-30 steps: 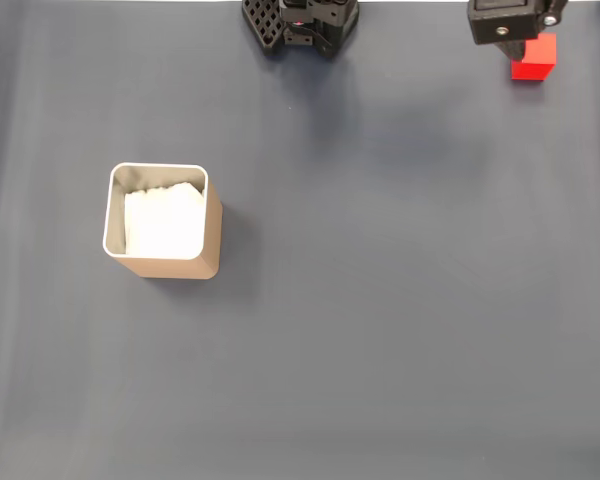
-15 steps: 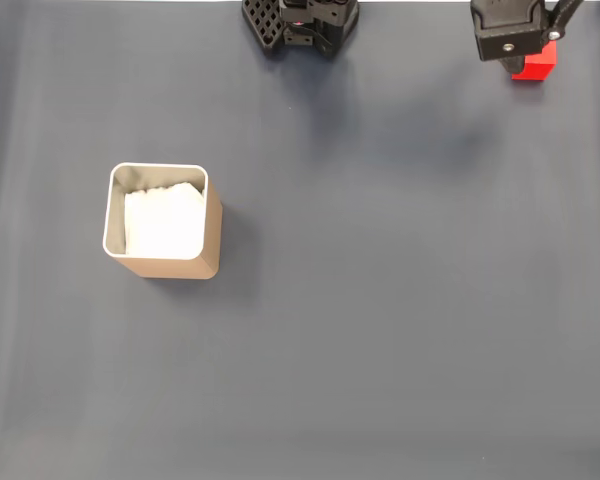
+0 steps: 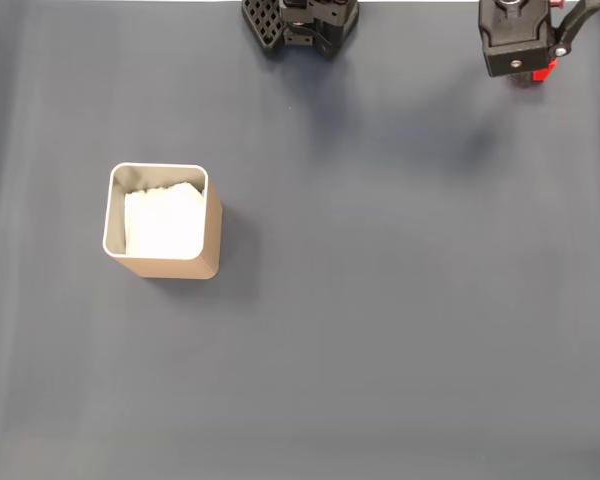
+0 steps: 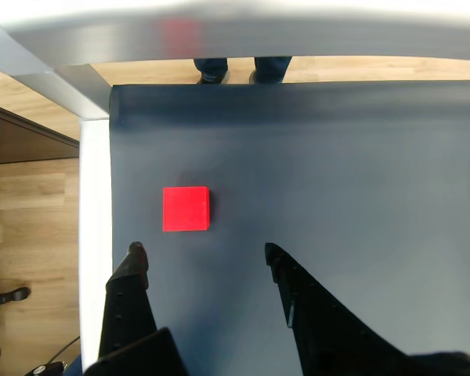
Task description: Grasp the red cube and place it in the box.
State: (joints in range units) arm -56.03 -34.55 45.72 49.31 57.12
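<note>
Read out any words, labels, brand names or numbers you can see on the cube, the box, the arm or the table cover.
No readable text anywhere.
Red cube: plain faces, no marking.
Box: plain tan wall and pale rim, no label.
Gripper: black fingers, open, no brand or number seen.
Dark table cover: unmarked.

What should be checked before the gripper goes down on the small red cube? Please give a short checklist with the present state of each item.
1. Gripper open wider than the small matte red cube: ok.
2. Cube between the fingertips: not ok, it lies ahead of them in the wrist view.
3. Cube flat on the dark grey mat: ok.
4. Cube clear of the mat's edge: cannot tell, it sits close.
5. Tan square box with white padding, upright, open: ok.
</note>
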